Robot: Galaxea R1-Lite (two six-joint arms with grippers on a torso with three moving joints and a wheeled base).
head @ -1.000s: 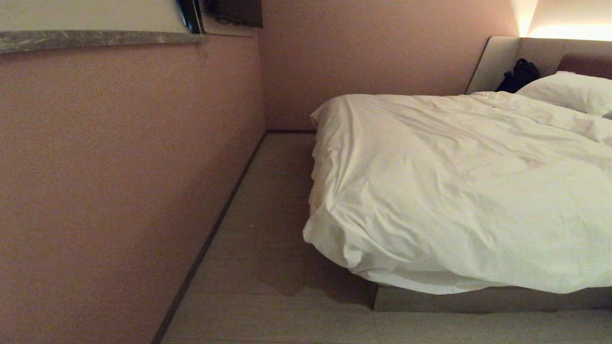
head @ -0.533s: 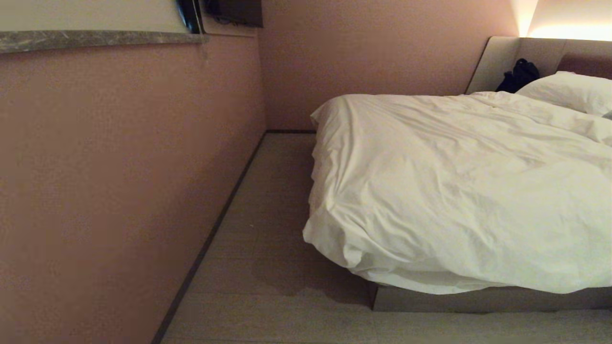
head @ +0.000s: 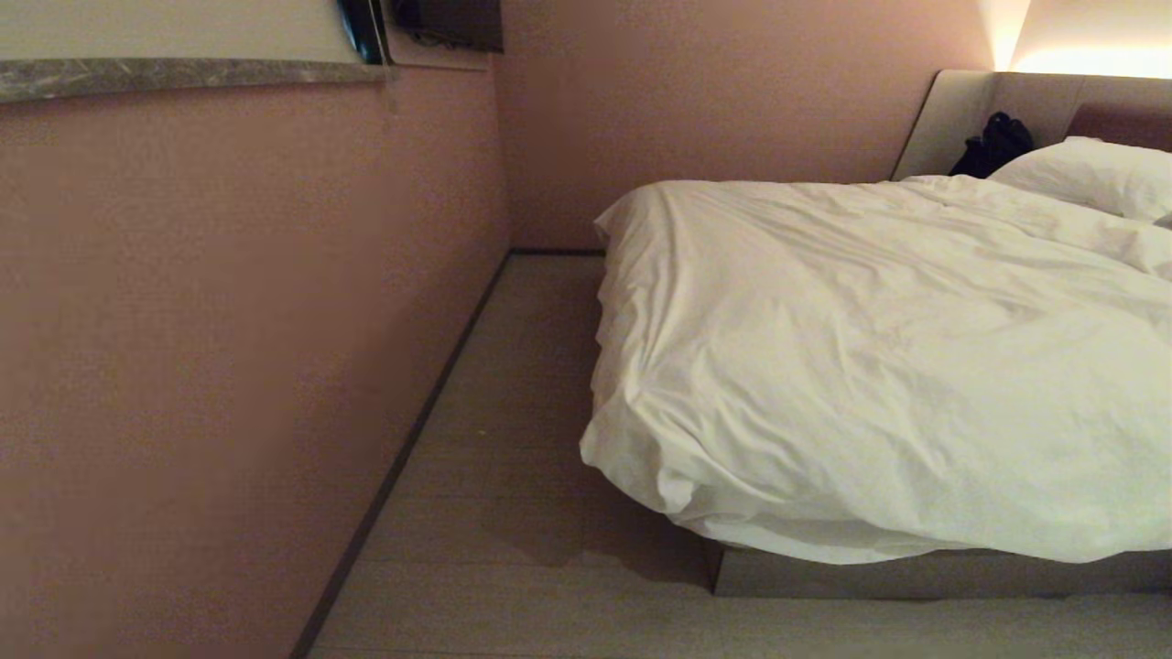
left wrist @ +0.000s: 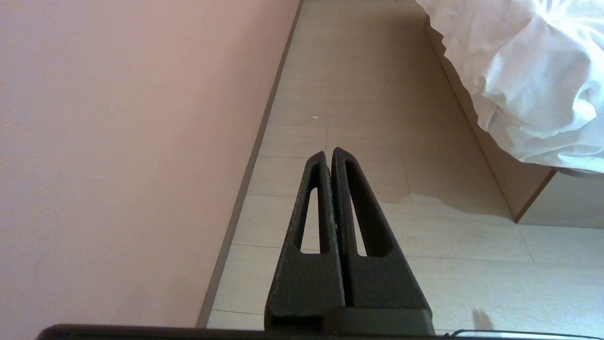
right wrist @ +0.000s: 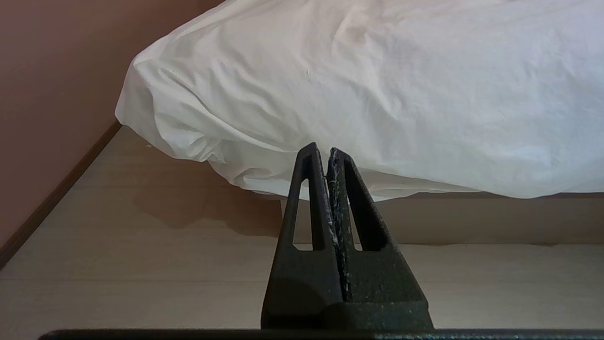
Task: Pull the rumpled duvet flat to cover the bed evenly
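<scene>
The white creased duvet (head: 879, 366) lies over the bed (head: 916, 575), hanging over the foot end and the corner nearest the wall; only the beige-grey base shows beneath. Neither arm appears in the head view. The left wrist view has my left gripper (left wrist: 328, 153) shut and empty above the floor, with the duvet corner (left wrist: 533, 80) off to one side. My right gripper (right wrist: 323, 151) is shut and empty too, short of the overhanging duvet edge (right wrist: 377, 94) and the bed base (right wrist: 472, 219).
A pink wall (head: 229, 348) with a dark skirting runs along the left, leaving a narrow strip of wood floor (head: 513, 439) beside the bed. A white pillow (head: 1090, 174), a dark object (head: 993, 142) and the padded headboard (head: 961, 110) are at the far end.
</scene>
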